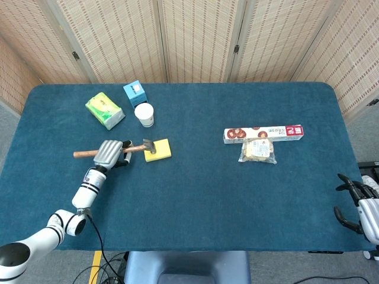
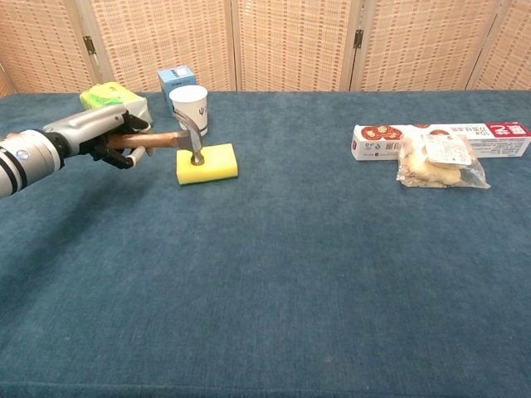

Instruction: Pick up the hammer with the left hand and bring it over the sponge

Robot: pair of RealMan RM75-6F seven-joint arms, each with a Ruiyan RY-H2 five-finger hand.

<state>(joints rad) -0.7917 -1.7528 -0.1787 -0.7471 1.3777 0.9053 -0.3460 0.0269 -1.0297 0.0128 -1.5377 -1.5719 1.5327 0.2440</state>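
Note:
My left hand (image 1: 110, 153) (image 2: 101, 137) grips the wooden handle of the hammer (image 1: 134, 148) (image 2: 170, 139). The handle lies roughly level, pointing right, and the metal head (image 2: 196, 143) reaches down to the top of the yellow sponge (image 1: 160, 150) (image 2: 209, 164), near its left end. Whether the head touches the sponge I cannot tell. My right hand (image 1: 361, 204) sits at the table's near right edge, fingers apart, holding nothing.
Behind the sponge stand a white paper cup (image 1: 144, 114) (image 2: 188, 106), a blue box (image 1: 135, 92) and a green tissue pack (image 1: 105, 110). On the right lie a long foil-wrap box (image 1: 264, 134) (image 2: 440, 137) and a bagged snack (image 1: 257, 151) (image 2: 440, 162).

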